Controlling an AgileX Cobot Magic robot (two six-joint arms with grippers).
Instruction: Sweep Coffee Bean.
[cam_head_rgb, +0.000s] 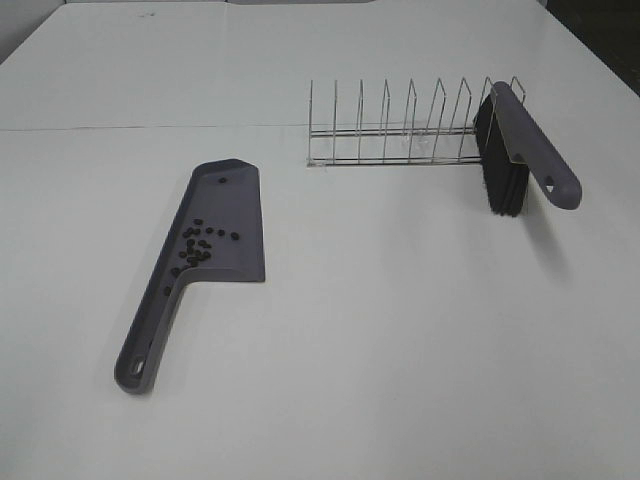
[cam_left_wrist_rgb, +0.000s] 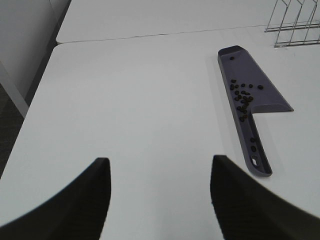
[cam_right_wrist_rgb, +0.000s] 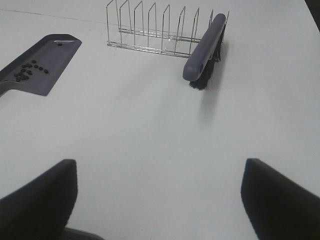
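Note:
The grey-purple dustpan (cam_head_rgb: 215, 225) lies flat on the white table at left centre, handle toward the front. Several tiny dark coffee beans (cam_head_rgb: 200, 242) lie inside it, some in the handle channel. It also shows in the left wrist view (cam_left_wrist_rgb: 250, 95) with the beans (cam_left_wrist_rgb: 243, 96), and in the right wrist view (cam_right_wrist_rgb: 37, 67). The brush (cam_head_rgb: 525, 140) with black bristles leans in the right end of the wire rack (cam_head_rgb: 400, 125); it also shows in the right wrist view (cam_right_wrist_rgb: 205, 47). My left gripper (cam_left_wrist_rgb: 160, 192) is open and empty, apart from the dustpan. My right gripper (cam_right_wrist_rgb: 160, 197) is open and empty, apart from the brush.
The wire rack (cam_right_wrist_rgb: 155, 27) stands at the back centre-right of the table. A seam between two tabletops (cam_head_rgb: 150, 127) runs across the back. The table's left edge (cam_left_wrist_rgb: 35, 100) drops to dark floor. Neither gripper shows in the exterior high view.

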